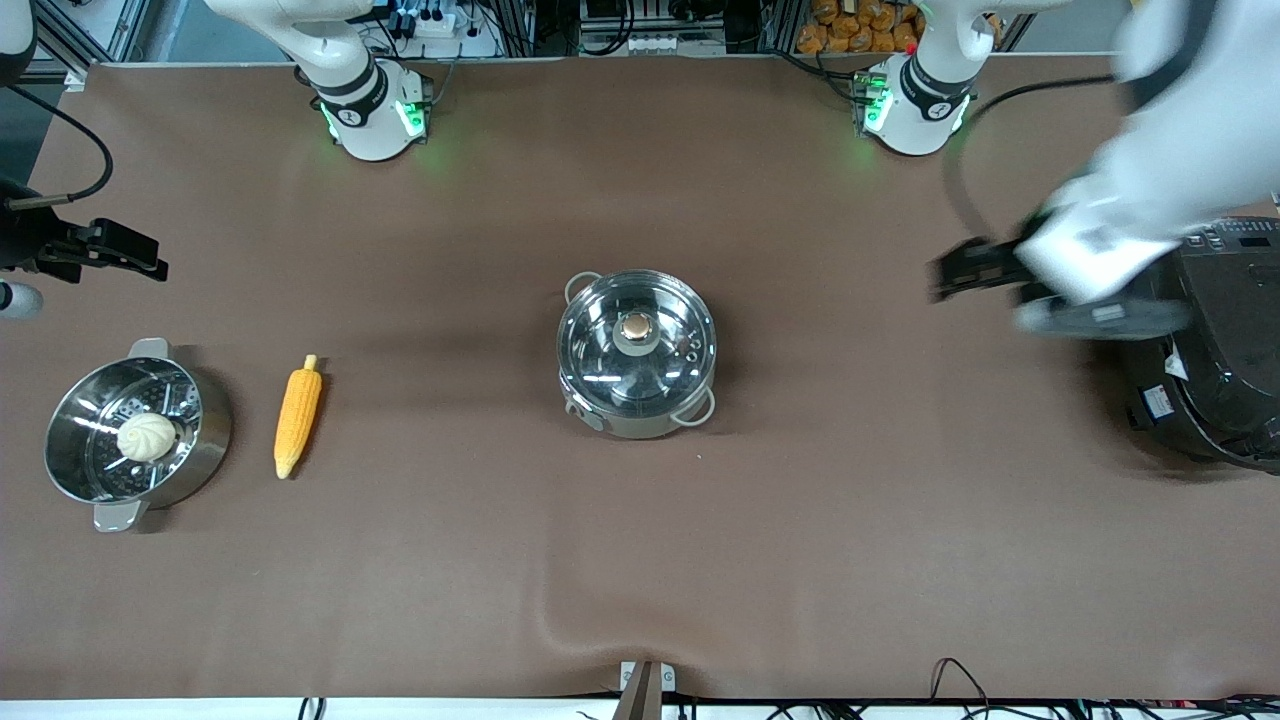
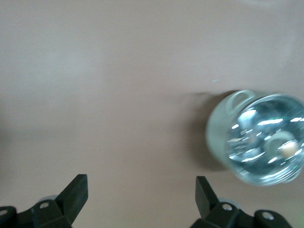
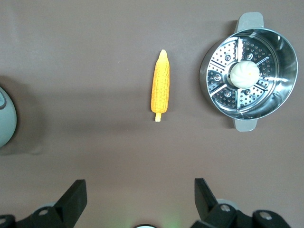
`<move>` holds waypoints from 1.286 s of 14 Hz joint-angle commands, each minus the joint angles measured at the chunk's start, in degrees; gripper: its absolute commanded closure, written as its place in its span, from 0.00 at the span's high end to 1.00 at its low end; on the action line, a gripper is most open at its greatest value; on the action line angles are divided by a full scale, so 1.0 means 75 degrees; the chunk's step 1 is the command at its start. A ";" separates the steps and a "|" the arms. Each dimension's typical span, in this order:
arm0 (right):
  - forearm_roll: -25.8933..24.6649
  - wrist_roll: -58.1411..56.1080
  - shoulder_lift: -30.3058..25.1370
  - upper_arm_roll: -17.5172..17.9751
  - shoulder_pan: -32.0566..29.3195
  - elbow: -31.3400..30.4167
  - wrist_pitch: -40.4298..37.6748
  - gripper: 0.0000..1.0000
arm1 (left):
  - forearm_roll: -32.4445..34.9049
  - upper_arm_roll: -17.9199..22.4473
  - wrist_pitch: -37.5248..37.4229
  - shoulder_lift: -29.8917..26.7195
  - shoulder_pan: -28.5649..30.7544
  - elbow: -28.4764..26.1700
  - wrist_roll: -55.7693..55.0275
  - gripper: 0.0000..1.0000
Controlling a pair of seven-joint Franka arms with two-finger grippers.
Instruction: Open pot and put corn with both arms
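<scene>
The shiny steel pot (image 1: 637, 405) stands mid-table with its glass lid (image 1: 660, 365) on and the metal knob (image 1: 636, 327) on top. It also shows in the left wrist view (image 2: 223, 137), and its edge shows in the right wrist view (image 3: 4, 121). The yellow corn (image 1: 298, 417) lies on the cloth toward the right arm's end, and shows in the right wrist view (image 3: 161, 87). My left gripper (image 1: 945, 275) is open and empty in the air beside the rice cooker, jaws wide in its wrist view (image 2: 141, 190). My right gripper (image 1: 150, 262) is open and empty over the table's edge, jaws wide (image 3: 139, 192).
A steel steamer pot (image 1: 205, 450) with a white bun (image 1: 146, 436) stands beside the corn, at the right arm's end. A large black rice cooker (image 1: 1220, 360) stands at the left arm's end. Brown cloth covers the table.
</scene>
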 commanded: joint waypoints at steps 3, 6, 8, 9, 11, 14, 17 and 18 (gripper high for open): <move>0.0081 0.0010 0.1038 0.0067 0.0055 0.0414 0.0377 1.00 | 0.0917 0.0155 0.0847 0.1953 -0.2161 0.1301 -0.4183 1.00; 0.0105 -0.0001 0.1636 0.0068 -0.0027 0.0427 0.0858 1.00 | 0.1390 0.0249 0.1038 0.2517 -0.3019 0.1490 -0.6135 1.00; 0.0058 -0.0002 0.2326 0.0067 -0.0027 0.0427 0.1255 1.00 | 0.1401 0.0272 0.1213 0.2763 -0.3301 0.1501 -0.6734 1.00; 0.0046 -0.0002 0.2701 0.0067 -0.0016 0.0427 0.1617 1.00 | 0.1401 0.0272 0.1353 0.2846 -0.3384 0.1501 -0.6899 1.00; 0.0104 -0.0095 0.3207 0.0067 -0.0050 0.0427 0.2356 1.00 | 0.1401 0.0272 0.1495 0.3092 -0.3571 0.1501 -0.7122 1.00; 0.0152 -0.0423 0.3664 0.0067 -0.0190 0.0416 0.2664 1.00 | 0.1413 0.0296 0.1856 0.3408 -0.3783 0.1513 -0.7392 1.00; 0.0515 -0.0447 0.4180 0.0056 -0.0531 0.0427 0.3072 1.00 | 0.1413 0.0704 0.2408 0.3666 -0.4215 0.1537 -0.7732 0.97; 0.0527 -0.0459 0.4309 0.0056 -0.0496 0.0404 0.3364 1.00 | 0.1413 0.0915 0.2433 0.3771 -0.4402 0.1537 -0.7732 0.95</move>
